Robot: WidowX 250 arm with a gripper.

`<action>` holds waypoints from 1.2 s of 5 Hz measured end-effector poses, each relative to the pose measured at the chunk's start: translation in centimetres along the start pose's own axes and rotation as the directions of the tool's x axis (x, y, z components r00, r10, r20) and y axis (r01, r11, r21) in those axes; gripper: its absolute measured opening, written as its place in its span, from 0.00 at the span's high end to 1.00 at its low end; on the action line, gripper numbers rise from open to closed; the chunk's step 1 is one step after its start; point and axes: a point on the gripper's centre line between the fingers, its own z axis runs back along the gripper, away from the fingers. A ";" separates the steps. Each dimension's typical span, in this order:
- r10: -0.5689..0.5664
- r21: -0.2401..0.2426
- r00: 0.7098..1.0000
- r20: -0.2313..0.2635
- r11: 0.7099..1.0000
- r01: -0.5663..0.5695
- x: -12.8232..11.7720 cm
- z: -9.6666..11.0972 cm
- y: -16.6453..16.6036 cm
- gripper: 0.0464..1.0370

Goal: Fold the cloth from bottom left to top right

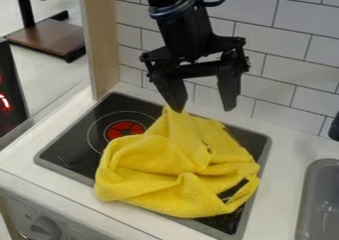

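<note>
The gripper [203, 107] hangs over the far edge of the cloth [159, 182] with its fingers spread wide and nothing clasped between them, a pose that would suit either taking hold of the fabric or having just let it go. One fingertip is right by the raised peak of the cloth (touching or only close, I can't tell). The cloth lies in a rumpled heap on the stove [73, 150], most likely because the flat top gives it room to be folded; its lower-left bulge overhangs the stove's near edge onto the counter [285, 147]. The peak points up the view, toward the tiled wall [278, 50]. The heap is nearly as broad as it is long, so its long axis is weak, running roughly from the lower left across to the right, with loose folds along the near side.
</note>
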 end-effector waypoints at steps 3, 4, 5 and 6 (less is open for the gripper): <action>0.125 0.074 0.992 0.004 0.989 -0.125 -1.0 -0.7 5.4 0.04; 0.209 0.123 0.978 0.007 0.970 -0.208 -1.9 -0.3 8.8 0.04; 0.227 0.227 0.974 0.004 0.948 -0.222 -3.6 -0.7 11.8 0.04; 0.197 0.327 0.980 -0.014 0.927 -0.182 -4.6 -0.9 13.5 0.04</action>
